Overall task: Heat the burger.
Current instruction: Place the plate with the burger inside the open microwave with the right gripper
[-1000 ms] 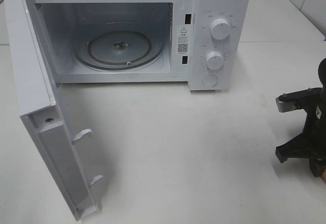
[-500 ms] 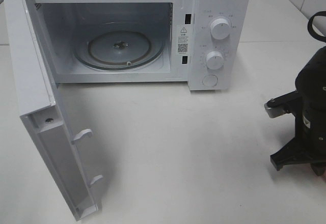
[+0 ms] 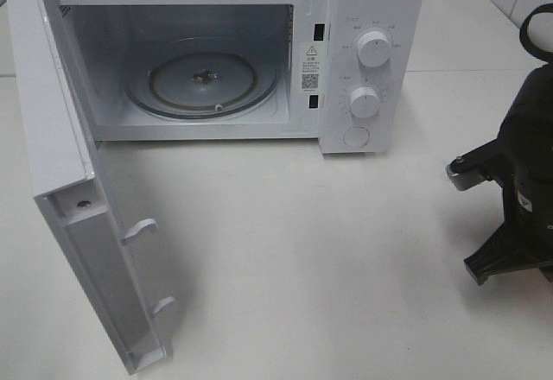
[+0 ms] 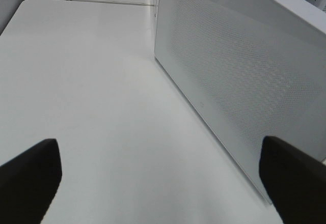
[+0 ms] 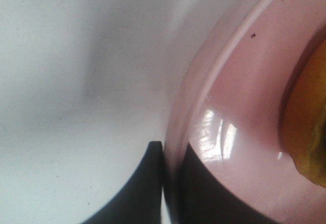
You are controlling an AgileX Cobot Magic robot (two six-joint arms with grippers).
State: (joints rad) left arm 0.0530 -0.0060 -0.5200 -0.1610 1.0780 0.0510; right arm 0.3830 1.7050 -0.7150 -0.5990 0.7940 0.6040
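— Burger [image 5: 308, 124]: where?
— On the pink plate [image 5: 239, 71]; the right pincer [image 5: 170, 158] pinches its rim, likely to carry both into the open microwave [image 3: 380, 9].
— Left pincer [image 4: 160, 178]?
— Spread, idle beside the door [image 4: 239, 81].

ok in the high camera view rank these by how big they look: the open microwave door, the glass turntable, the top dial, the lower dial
1. open white microwave door
2. round glass turntable
3. white top dial and white lower dial: they look about alike, too close to rank
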